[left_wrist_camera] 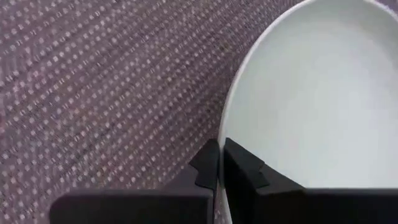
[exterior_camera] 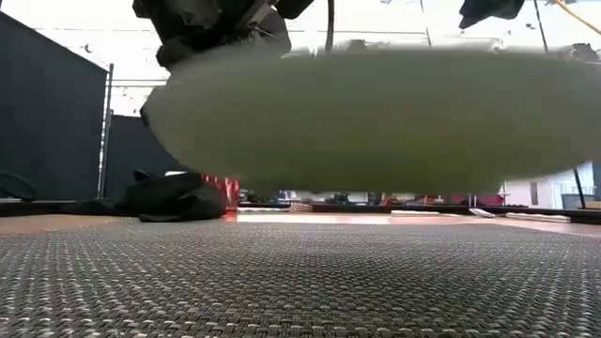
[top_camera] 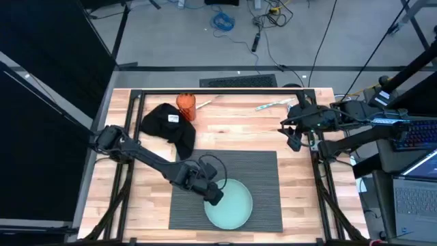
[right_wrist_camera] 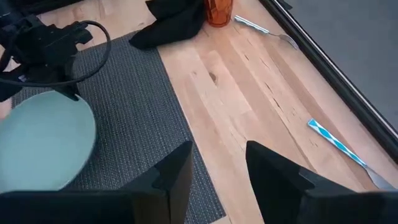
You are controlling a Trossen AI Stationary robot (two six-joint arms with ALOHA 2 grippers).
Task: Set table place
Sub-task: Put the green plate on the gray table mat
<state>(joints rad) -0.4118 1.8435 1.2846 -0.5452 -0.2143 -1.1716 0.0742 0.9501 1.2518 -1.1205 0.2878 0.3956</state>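
A pale teal round plate [top_camera: 232, 205] hovers over the near middle of the dark grey ribbed placemat [top_camera: 263, 171], which lies flat on the wooden table [top_camera: 232, 126]. In the low view a gap shows between the plate [exterior_camera: 376, 122] and the mat [exterior_camera: 300, 282]. My left gripper [top_camera: 215, 195] is shut on the plate's left rim. Near the table's right edge, my right gripper [top_camera: 295, 137] is open with nothing between its fingers [right_wrist_camera: 174, 171], above bare wood beside the mat. My left gripper pinches the plate's rim [left_wrist_camera: 219, 134] on the plate's left side, between its two fingers. One finger [left_wrist_camera: 245, 168] lies over the plate's inner face and the other [left_wrist_camera: 205, 163] is outside the rim. The plate is lifted clear of the placemat.
A black folded napkin [top_camera: 171, 123] and an orange cup [top_camera: 186, 102] sit at the far left of the table. A fork [top_camera: 273, 104] lies just right of the cup and a blue-handled utensil [right_wrist_camera: 333, 140] lies at the far right. A black metal frame [top_camera: 225, 90] runs round the tabletop.
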